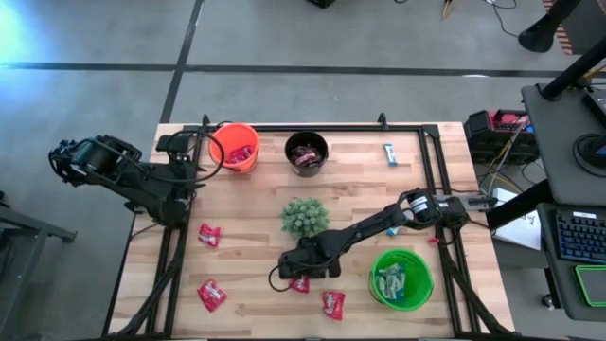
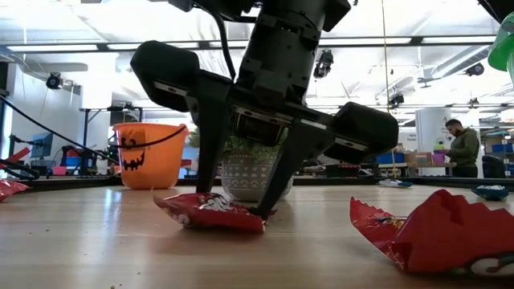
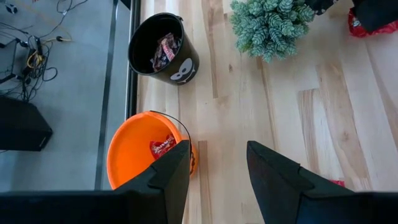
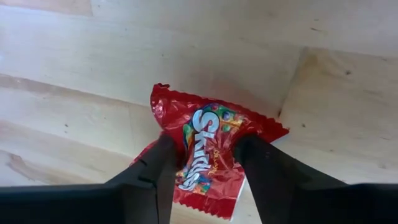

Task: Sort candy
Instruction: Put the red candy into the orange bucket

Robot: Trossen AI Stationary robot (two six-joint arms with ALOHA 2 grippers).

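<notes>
High view: the right gripper (image 1: 296,276) reaches to the table's near centre, over a red candy packet (image 1: 300,283); the left gripper (image 1: 180,169) waits at the far left beside the orange bucket (image 1: 235,148).

Low view: the right gripper's fingertips (image 2: 269,210) stand on the packet (image 2: 210,213), pinching it against the table (image 2: 305,249).

Left wrist view: the left gripper (image 3: 217,163) hangs part-open and empty beside the orange bucket (image 3: 134,155).

Right wrist view: both fingers (image 4: 163,163) bear on the packet's (image 4: 205,152) face, apparently closing on it; the slick flat wrapper may slide out if only a wrinkle is caught.
</notes>
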